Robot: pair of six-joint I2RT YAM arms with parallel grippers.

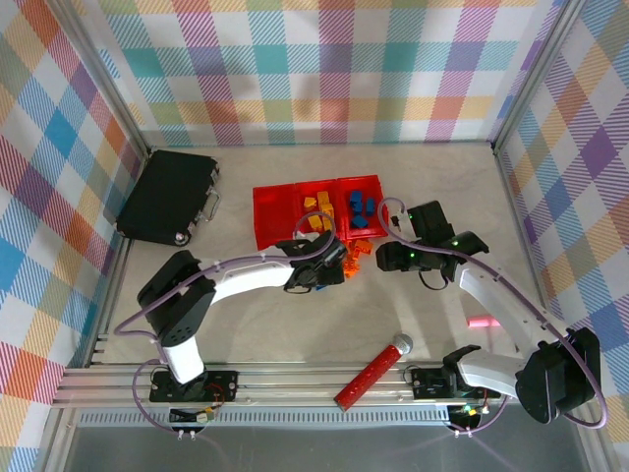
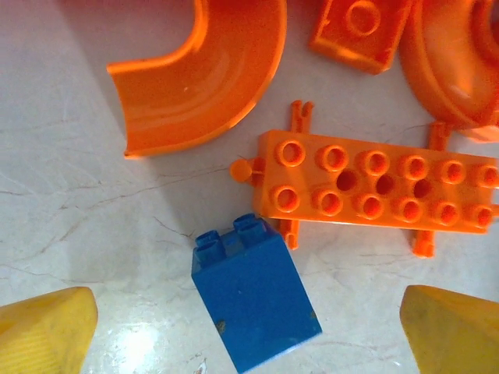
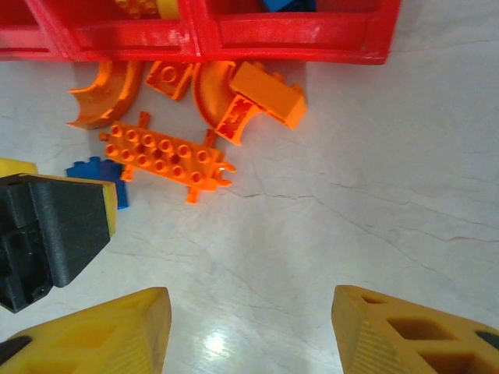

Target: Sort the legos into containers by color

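My left gripper is open and hangs low over the table, with a blue lego standing free between its yellow fingers. Just beyond the blue one lie orange legos: a studded plate and an arched piece. In the top view the left gripper is in front of the red containers. My right gripper is open over bare table, nothing between its fingers. Ahead of it are the orange plate, arches, an orange brick and the containers' front wall.
A black case lies at the back left. A red cylinder with a silver ball end rests near the front edge, and a small pink object is at the right. Plaid walls enclose the table.
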